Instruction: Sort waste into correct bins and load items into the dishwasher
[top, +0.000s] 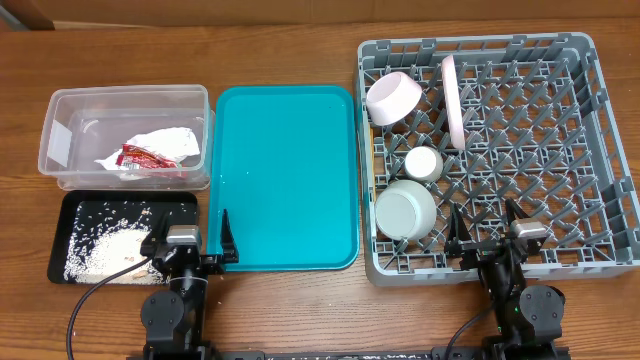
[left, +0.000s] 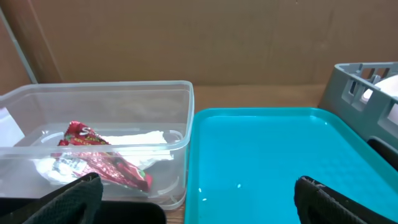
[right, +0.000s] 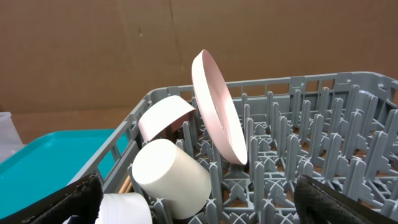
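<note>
Jaws stand spread wide on both my grippers, pinching nothing. My left gripper (top: 190, 240) hangs where the black tray (top: 60, 240) meets the teal tray (top: 285, 170). My right gripper (top: 487, 232) sits at the rack's (top: 600, 150) 6 o'clock rim. The left wrist view shows the wrapper (left: 102, 158) and napkin (left: 134, 146) inside the tub (left: 180, 118). The right wrist view shows the plate (right: 217, 106) on edge, the pinkish bowl (right: 165, 115) and the cup (right: 171, 177). Only the overhead view shows the rice grains (top: 110, 240) in the black tray.
</note>
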